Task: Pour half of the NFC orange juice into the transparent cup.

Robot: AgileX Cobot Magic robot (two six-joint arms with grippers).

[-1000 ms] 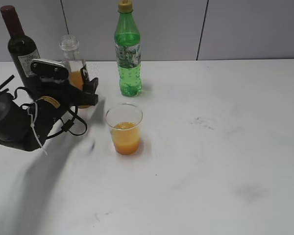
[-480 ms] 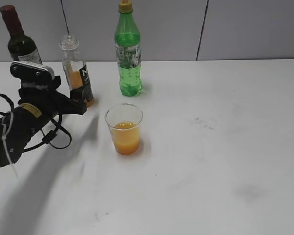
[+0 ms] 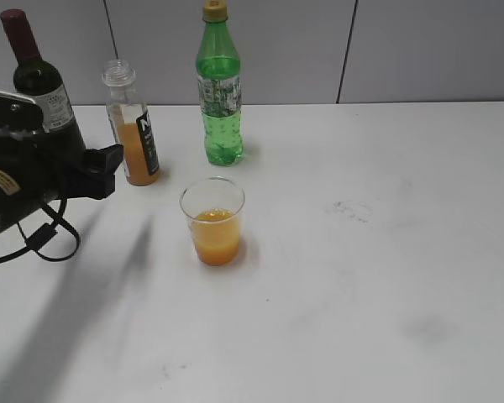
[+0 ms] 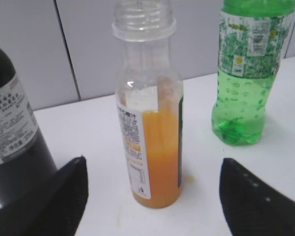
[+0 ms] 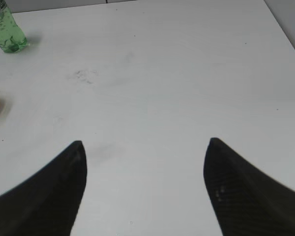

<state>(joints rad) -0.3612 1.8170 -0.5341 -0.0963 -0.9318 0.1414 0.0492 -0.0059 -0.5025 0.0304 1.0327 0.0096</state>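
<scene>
A: We see the left gripper (image 4: 152,196) spread wide with nothing between its fingers (image 4: 54,196). The NFC orange juice (image 4: 150,123) stands upright on the white surface (image 3: 361,277) straight ahead of it, just beyond the fingertips and apart from them, uncapped and roughly half full.

B: And around it? We make out the dark wine bottle (image 4: 12,142) to the left of the gripper's opening, close beside the left finger, and the green soda bottle (image 4: 248,73) ahead to the right, behind the juice.

A: In the exterior view the transparent cup (image 3: 212,220) sits off to the right of that gripper, nearer the camera than the juice, holding orange liquid in its lower part. Nothing stands between the gripper and the juice.

B: The right gripper (image 5: 145,191) is spread too, holding nothing, over bare surface. The soda bottle's base shows far ahead to its left.
</scene>
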